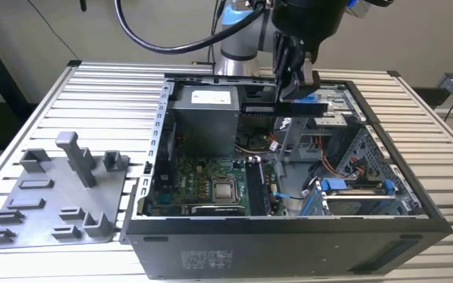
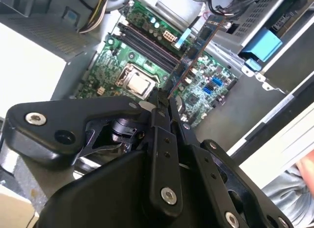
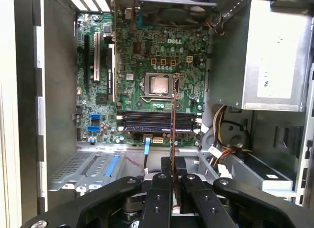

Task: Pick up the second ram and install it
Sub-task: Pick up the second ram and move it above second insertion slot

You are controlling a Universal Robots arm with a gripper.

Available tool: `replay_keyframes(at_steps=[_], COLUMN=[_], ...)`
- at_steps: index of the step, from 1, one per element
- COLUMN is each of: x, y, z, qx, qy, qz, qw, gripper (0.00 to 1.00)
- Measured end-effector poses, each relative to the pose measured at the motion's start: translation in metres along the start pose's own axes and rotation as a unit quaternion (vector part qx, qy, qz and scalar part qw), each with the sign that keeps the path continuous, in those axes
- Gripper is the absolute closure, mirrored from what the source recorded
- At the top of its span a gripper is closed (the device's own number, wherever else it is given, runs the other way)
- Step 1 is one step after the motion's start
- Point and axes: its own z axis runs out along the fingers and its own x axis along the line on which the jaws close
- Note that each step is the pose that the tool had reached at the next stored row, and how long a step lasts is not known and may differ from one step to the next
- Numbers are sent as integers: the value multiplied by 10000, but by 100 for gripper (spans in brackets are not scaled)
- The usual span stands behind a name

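Gripper [image 1: 296,95] clamped shut on the second ram [image 1: 283,109], held level on its edge. Ram hangs above the open computer case [image 1: 289,247], over the motherboard [image 3: 147,56], clear of the memory slots [image 3: 157,121]

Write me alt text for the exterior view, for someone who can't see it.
The gripper holds the second ram level above the open computer case. A grey fixture plate with pegs lies on the slatted table at the exterior view's left.
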Motion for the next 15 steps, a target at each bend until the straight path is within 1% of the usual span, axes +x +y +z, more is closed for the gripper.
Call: replay_keyframes(at_steps=[3, 8, 11, 15], x=[-78, -156, -190, -206], y=[0, -1, -2, -2], z=[4, 8, 10, 11], qx=[0, 0, 0, 1], qy=[0, 0, 0, -5], qz=[1, 3, 7, 11], qw=[10000, 10000, 10000, 10000], gripper=[86, 86, 86, 86])
